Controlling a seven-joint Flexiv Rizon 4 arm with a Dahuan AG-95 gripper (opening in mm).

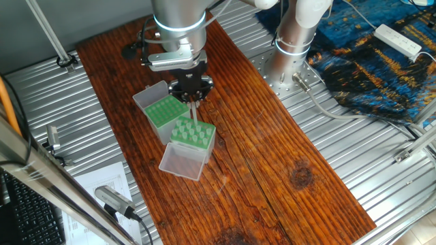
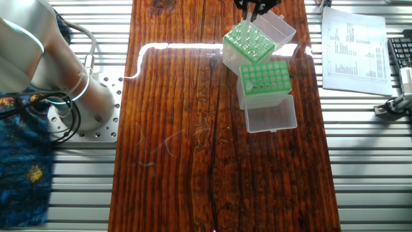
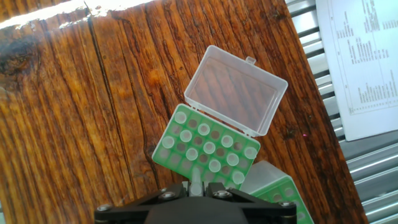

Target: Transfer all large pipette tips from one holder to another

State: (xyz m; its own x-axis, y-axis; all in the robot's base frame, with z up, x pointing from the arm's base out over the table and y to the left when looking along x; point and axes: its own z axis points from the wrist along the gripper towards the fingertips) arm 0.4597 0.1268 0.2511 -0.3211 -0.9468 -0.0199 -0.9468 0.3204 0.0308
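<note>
Gripper (image 3: 196, 185) hangs over one edge of a green rack (image 3: 208, 152), fingers pinched narrow on one pale tip (image 3: 196, 180) that points down toward the rack. About a dozen tips (image 3: 209, 148) sit wide ends up in that rack's holes, several holes bare. Its clear lid (image 3: 236, 90) lies open beside it on the wooden table (image 3: 74, 112). A second green rack (image 1: 164, 110) stands touching the first, own lid open. Printed sheet (image 3: 367, 62) off the table's edge.
</note>
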